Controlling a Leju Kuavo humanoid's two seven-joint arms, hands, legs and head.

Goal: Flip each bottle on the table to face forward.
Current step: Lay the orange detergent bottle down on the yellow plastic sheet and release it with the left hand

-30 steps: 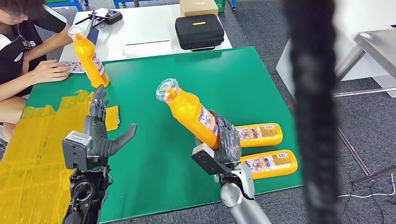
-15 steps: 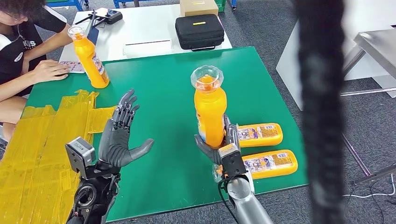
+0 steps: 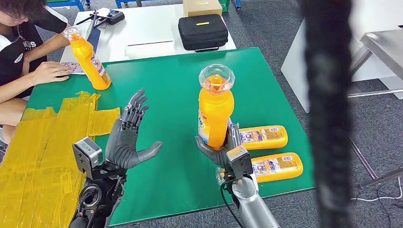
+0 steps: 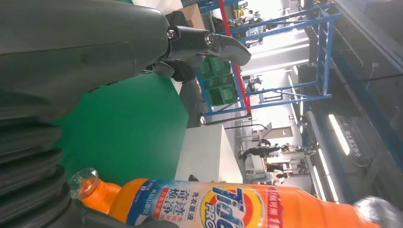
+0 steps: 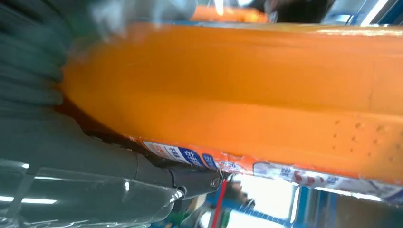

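Green matting is covering the table (image 3: 157, 185), with yellow tape patches (image 3: 43, 142) lying along its left side and grey carpet showing beyond its edges. The right hand (image 3: 223, 151) is grasping an orange bottle (image 3: 215, 114) by its base, holding it upright above the mat. The left hand (image 3: 127, 140) is hovering released, fingers spread, palm turned toward that bottle. Two lying bottles (image 3: 271, 152) are resting near the right edge. Farther off, a person's hand (image 3: 50, 72) is resting beside a standing bottle (image 3: 88, 59).

Orange bottle (image 3: 215, 114) with clear cap and blue-red label; green table (image 3: 180, 80); yellow tape (image 3: 43, 142); black case (image 3: 203, 32)
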